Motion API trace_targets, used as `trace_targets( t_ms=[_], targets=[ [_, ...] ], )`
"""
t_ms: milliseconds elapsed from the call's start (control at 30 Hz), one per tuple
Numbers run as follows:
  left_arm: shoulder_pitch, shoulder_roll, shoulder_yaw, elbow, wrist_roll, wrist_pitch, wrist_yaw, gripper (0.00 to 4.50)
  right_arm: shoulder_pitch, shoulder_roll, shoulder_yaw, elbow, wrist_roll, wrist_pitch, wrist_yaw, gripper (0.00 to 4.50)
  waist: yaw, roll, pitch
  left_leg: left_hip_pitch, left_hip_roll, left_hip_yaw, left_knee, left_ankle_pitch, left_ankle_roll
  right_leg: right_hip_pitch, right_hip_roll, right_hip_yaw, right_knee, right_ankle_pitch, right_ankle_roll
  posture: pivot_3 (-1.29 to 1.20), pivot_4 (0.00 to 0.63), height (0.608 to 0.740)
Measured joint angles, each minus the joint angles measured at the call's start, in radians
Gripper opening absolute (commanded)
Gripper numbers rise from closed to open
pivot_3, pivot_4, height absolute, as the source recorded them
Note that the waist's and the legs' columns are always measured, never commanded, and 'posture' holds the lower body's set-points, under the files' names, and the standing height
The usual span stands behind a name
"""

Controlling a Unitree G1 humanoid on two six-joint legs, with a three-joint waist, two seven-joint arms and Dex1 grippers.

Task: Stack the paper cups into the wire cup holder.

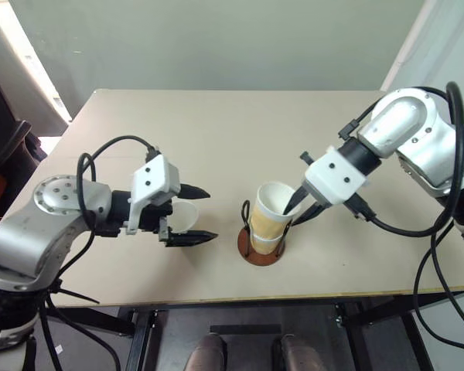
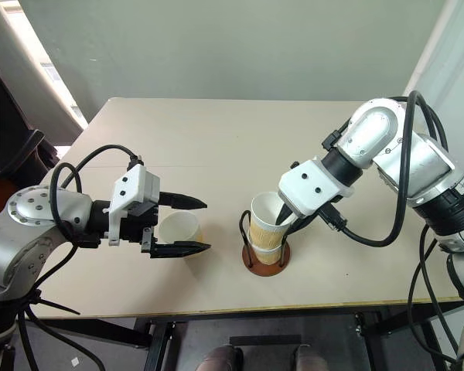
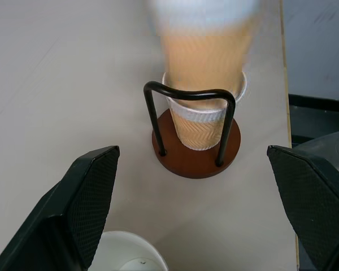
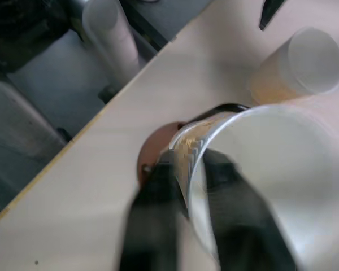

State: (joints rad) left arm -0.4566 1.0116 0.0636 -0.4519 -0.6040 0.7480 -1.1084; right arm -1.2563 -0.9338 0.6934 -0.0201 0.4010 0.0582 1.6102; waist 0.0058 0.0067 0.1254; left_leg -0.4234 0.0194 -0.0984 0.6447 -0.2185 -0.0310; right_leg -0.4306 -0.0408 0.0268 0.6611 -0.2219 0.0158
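Observation:
The wire cup holder [image 1: 257,256] stands near the table's front edge with a paper cup [image 3: 199,127] seated in it. A second paper cup [image 1: 272,212] leans, tilted, into the first. My right gripper [image 1: 291,217] is at this upper cup's rim, slightly open, one finger inside the cup and one outside its wall. A third paper cup [image 2: 178,229] stands upright on the table left of the holder. My left gripper [image 2: 207,226] is open, above this cup, and the tips pointing at the holder.
The beige table [image 1: 216,131] ends just in front of the holder, with its front edge [image 1: 294,292] close by. A dark chair [image 1: 4,147] stands off the table's left side. Black cables hang from both arms.

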Motion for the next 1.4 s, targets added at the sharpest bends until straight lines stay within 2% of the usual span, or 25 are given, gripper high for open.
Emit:
trace_targets(
  t_ms=[167, 233, 333, 400, 467, 533, 633, 800, 900, 1233, 1300, 1400],
  targets=[
    [0.005, 0.057, -0.001, 0.019, 0.021, -0.039, -0.047, 4.5, -0.004, 0.02, -0.009, 0.022, -0.012, 0.03, 0.0, 3.74, 0.0, 0.0, 0.0, 0.0, 0.0, 0.0, 0.0, 0.0, 0.0, -0.001, 0.0, 0.0, 0.0, 0.0, -0.001, 0.0, 0.15, 0.74],
    [0.005, 0.1, -0.002, 0.048, 0.046, -0.077, -0.092, 4.5, -0.003, 0.041, -0.059, 0.039, -0.012, 0.073, -0.006, 4.45, -0.001, 0.0, 0.0, 0.0, 0.0, 0.0, -0.001, 0.0, 0.0, -0.001, 0.0, 0.0, 0.0, -0.001, -0.001, 0.0, 0.15, 0.74],
    [0.004, 0.164, -0.008, 0.09, 0.083, -0.138, -0.169, 4.5, 0.013, 0.113, -0.176, 0.067, -0.004, 0.179, -0.109, 4.48, -0.002, -0.001, 0.0, 0.0, 0.0, 0.0, -0.003, 0.0, -0.001, -0.002, 0.0, 0.001, 0.001, -0.001, -0.002, 0.0, 0.15, 0.74],
    [0.005, 0.209, -0.047, 0.113, 0.126, -0.186, -0.226, 4.5, 0.073, 0.204, -0.263, 0.046, 0.012, 0.29, -0.249, 4.48, -0.002, -0.002, -0.001, 0.001, 0.001, 0.0, -0.005, -0.001, -0.001, -0.002, 0.0, 0.001, 0.0, -0.002, -0.003, 0.0, 0.15, 0.74],
    [0.008, 0.231, -0.095, 0.125, 0.177, -0.229, -0.262, 4.5, 0.158, 0.27, -0.286, -0.008, 0.027, 0.376, -0.345, 4.48, -0.002, -0.002, -0.001, 0.001, 0.002, 0.0, -0.006, -0.001, -0.001, -0.003, 0.0, 0.0, 0.0, -0.002, -0.004, 0.0, 0.15, 0.74],
    [0.006, 0.232, -0.145, 0.152, 0.231, -0.263, -0.273, 4.5, 0.227, 0.313, -0.288, -0.063, 0.031, 0.441, -0.404, 4.48, 0.0, -0.002, -0.001, -0.003, 0.002, 0.0, -0.006, -0.001, -0.002, -0.006, 0.0, 0.0, 0.001, -0.003, -0.004, 0.0, 0.15, 0.74],
    [-0.019, 0.213, -0.216, 0.192, 0.31, -0.293, -0.277, 4.5, 0.251, 0.333, -0.31, -0.115, 0.036, 0.51, -0.461, 4.48, -0.001, -0.002, -0.001, -0.009, 0.002, 0.0, -0.004, -0.001, -0.002, -0.012, 0.0, 0.0, 0.001, -0.002, -0.004, 0.0, 0.15, 0.74],
    [-0.09, 0.131, -0.327, 0.271, 0.456, -0.35, -0.256, 4.5, 0.284, 0.33, -0.374, -0.199, 0.05, 0.593, -0.508, 4.48, 0.0, -0.003, -0.001, -0.011, 0.002, -0.001, -0.001, -0.002, -0.002, -0.012, 0.0, -0.001, 0.0, -0.001, -0.002, 0.0, 0.15, 0.74],
    [-0.116, 0.09, -0.364, 0.311, 0.502, -0.38, -0.261, 3.88, 0.322, 0.332, -0.385, -0.226, 0.056, 0.637, -0.535, 4.5, 0.0, -0.003, -0.001, -0.012, 0.002, -0.001, 0.0, -0.002, -0.002, -0.013, 0.0, -0.001, 0.0, 0.002, 0.004, 0.0, 0.15, 0.74],
    [-0.13, 0.07, -0.366, 0.351, 0.531, -0.44, -0.336, 0.2, 0.347, 0.309, -0.438, -0.29, 0.078, 0.702, -0.561, 4.5, 0.0, -0.003, -0.001, -0.012, 0.002, -0.001, 0.001, -0.001, -0.002, -0.013, 0.001, 0.0, 0.001, 0.005, 0.008, 0.0, 0.15, 0.74],
    [-0.139, 0.069, -0.366, 0.355, 0.53, -0.45, -0.354, 0.03, 0.362, 0.266, -0.453, -0.317, 0.094, 0.721, -0.545, 4.5, 0.002, -0.003, -0.002, -0.012, 0.002, -0.001, 0.001, -0.001, -0.002, -0.012, 0.001, -0.001, 0.0, 0.005, 0.008, 0.0, 0.15, 0.74],
    [-0.191, 0.064, -0.357, 0.383, 0.512, -0.467, -0.399, 0.03, 0.454, 0.112, -0.507, -0.392, 0.155, 0.761, -0.465, 4.5, 0.017, -0.004, -0.002, -0.013, 0.001, -0.002, 0.002, -0.001, -0.002, -0.011, 0.001, -0.001, 0.0, 0.005, 0.008, 0.0, 0.15, 0.74]
  ],
)
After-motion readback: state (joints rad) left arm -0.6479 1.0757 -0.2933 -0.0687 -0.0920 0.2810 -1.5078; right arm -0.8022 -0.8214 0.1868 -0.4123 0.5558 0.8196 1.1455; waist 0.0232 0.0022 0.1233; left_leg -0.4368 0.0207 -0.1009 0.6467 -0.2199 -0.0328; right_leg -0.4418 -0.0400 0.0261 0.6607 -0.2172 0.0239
